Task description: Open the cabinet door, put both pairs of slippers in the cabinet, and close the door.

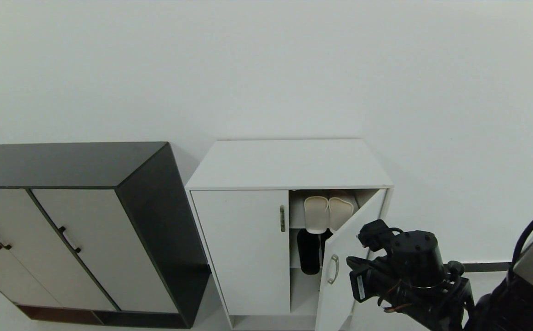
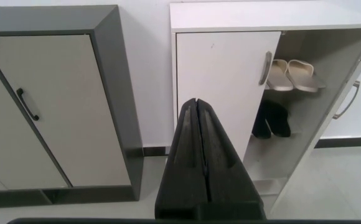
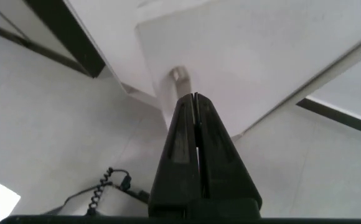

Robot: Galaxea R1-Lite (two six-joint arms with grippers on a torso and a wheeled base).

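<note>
Shoe cabinet w/ R door half open, both slipper pairs inside.
White cabinet [image 1: 289,163]: L door [image 1: 243,248] shut, R door [image 1: 344,280] swung partway out. Beige slippers [image 1: 321,214] on upper shelf, black slippers [image 1: 309,252] on shelf below. Right hand [image 3: 195,102] pinched tight, empty, tip just beside door handle [image 3: 179,78] on door's outer face; contact can't tell. Left hand [image 2: 196,106] pinched tight too, empty, in front of cabinet, well apart. Black cabinet [image 1: 156,220] just beside on left, doors shut.

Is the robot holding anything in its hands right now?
No, nothing. The left gripper and the right gripper are both shut and empty. The right one points near the door handle.
</note>
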